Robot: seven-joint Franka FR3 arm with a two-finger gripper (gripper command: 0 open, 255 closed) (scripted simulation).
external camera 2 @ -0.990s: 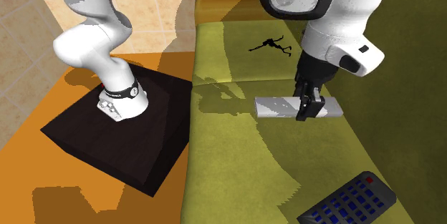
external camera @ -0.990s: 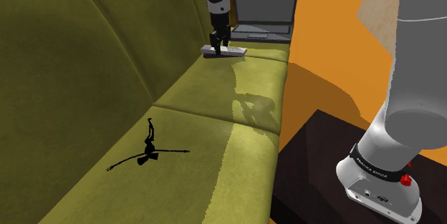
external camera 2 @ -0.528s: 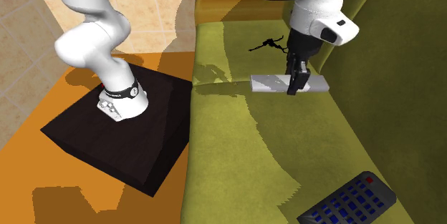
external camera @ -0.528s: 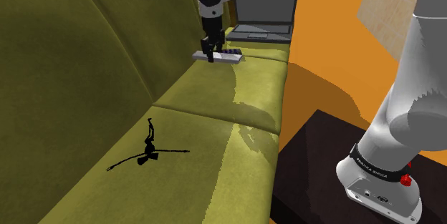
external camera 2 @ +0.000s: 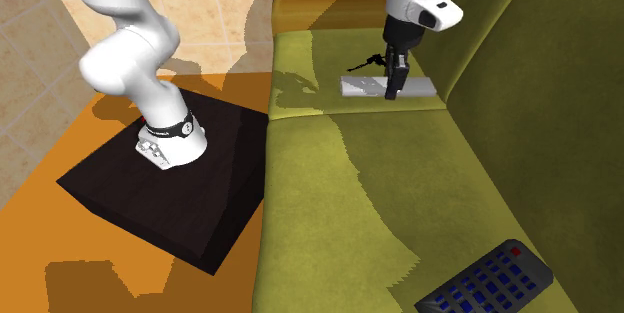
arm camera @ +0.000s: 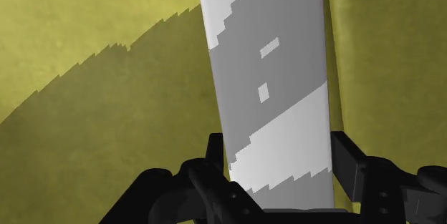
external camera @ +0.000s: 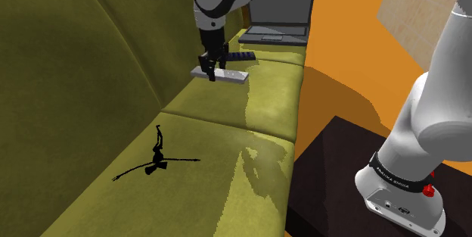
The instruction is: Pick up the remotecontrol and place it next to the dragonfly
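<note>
In the shoulder view the gripper (external camera: pixel 212 76) clamps one grey-white remote (external camera: pixel 233 75) above the sofa's (external camera: pixel 227 160) far cushion near the back edge. It is well apart from the one black dragonfly (external camera: pixel 156 160) on the near cushion, and one laptop (external camera: pixel 280 12) sits at the far end. In the second exterior view the bar hangs level over the seat, and a second, dark remote (external camera 2: pixel 485 283) lies at the other end. In the wrist view the fingers (arm camera: pixel 215 152) press both long edges; it looks stiff, light and smooth-sided, so a mid-length hold across the width should stop it pivoting.
</note>
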